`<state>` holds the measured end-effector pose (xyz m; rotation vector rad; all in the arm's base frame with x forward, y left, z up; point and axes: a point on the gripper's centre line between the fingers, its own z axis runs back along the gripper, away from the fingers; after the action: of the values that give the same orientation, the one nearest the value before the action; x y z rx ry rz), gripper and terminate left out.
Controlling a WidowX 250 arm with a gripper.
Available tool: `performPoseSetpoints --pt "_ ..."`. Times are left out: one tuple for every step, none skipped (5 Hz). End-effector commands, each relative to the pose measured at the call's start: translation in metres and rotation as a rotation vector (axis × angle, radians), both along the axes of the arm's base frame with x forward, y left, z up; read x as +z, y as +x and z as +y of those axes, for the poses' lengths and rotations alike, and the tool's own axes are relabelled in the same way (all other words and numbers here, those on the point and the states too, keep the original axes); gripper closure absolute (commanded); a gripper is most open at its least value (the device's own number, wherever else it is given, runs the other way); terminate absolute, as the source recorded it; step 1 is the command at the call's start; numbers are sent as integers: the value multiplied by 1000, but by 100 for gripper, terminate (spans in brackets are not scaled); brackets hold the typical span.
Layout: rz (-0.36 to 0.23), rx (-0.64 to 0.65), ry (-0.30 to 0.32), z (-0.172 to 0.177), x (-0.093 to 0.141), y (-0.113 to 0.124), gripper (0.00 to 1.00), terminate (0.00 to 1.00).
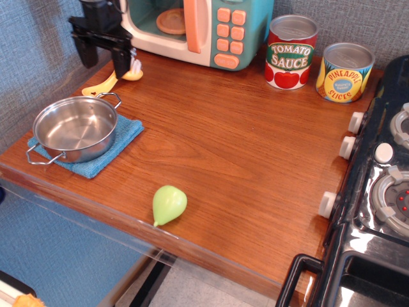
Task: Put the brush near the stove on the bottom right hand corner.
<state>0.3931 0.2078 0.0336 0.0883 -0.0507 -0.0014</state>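
The yellow brush [105, 84] lies at the back left of the wooden counter, in front of the toy microwave; its white bristle head is partly hidden behind my right finger. My black gripper [102, 62] hangs open just above the brush, the right finger over it and the left finger off to its left, holding nothing. The black stove [377, 192] with white knobs and grey burner rings stands along the right edge, far from the brush.
A steel pot [75, 128] sits on a blue cloth [121, 137] at the left. A green pear [169, 203] lies near the front edge. The teal-and-cream microwave [198, 29], a tomato sauce can [291, 52] and a pineapple can [345, 71] line the back.
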Motion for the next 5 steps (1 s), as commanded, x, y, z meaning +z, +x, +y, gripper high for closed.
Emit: performPoseSetpoints --pt "6 -43 62 -11 -1 11 0 0" --pt "38 -34 69 -8 -13 17 0 0" --pt "56 -7 64 -5 -21 18 0 0" --pt "58 11 58 -5 -27 17 100 0" --pt "64 15 50 -6 -29 16 100 0"
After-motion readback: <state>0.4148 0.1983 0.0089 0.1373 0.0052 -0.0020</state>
